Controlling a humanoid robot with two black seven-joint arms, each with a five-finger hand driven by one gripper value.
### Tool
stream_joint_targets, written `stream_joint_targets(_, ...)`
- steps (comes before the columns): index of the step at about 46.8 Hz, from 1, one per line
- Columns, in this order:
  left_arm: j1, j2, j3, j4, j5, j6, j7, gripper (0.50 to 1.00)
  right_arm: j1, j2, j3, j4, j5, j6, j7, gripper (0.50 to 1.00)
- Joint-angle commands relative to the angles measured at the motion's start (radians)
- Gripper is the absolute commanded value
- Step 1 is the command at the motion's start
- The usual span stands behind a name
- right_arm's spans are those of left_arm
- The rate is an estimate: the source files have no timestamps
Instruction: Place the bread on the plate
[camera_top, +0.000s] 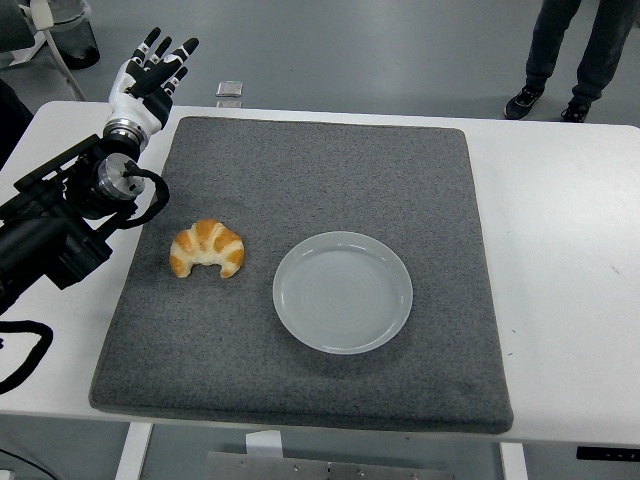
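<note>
Left arm (60, 215) enters from the left edge, forearm angled toward the far side. Left hand (148, 78) raised at far left, palm open, fingers (160, 50) extended and slightly spread, holding nothing. Right arm out of view.

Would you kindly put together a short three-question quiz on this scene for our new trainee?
1. True or false: the croissant lies on the plate.
2. Which robot hand is in view?
3. The croissant rests on: A) the grey mat B) bare white table C) the floor.

Key: 1 false, it lies left of the plate, apart from it. 2 the left robot hand, fingers spread, holding nothing. 3 A.
</note>
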Motion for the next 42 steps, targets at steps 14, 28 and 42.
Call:
stream_joint_targets(14,0.000,0.000,0.000,-0.024,0.014,0.015,-0.011,0.994,0.000,0.000,0.000,0.000,0.000,0.000,0.000,0.930)
stream_joint_targets(28,-0.008,0.000,0.002,-0.024,0.026,0.009,-0.009,0.994,0.000,0.000,0.000,0.000,0.000,0.000,0.000,0.932)
stream_joint_targets(42,-0.014,0.006,0.008,-0.021,0.161,0.014,-0.009,0.994,0.000,0.000,0.000,0.000,0.000,0.000,0.000,0.930)
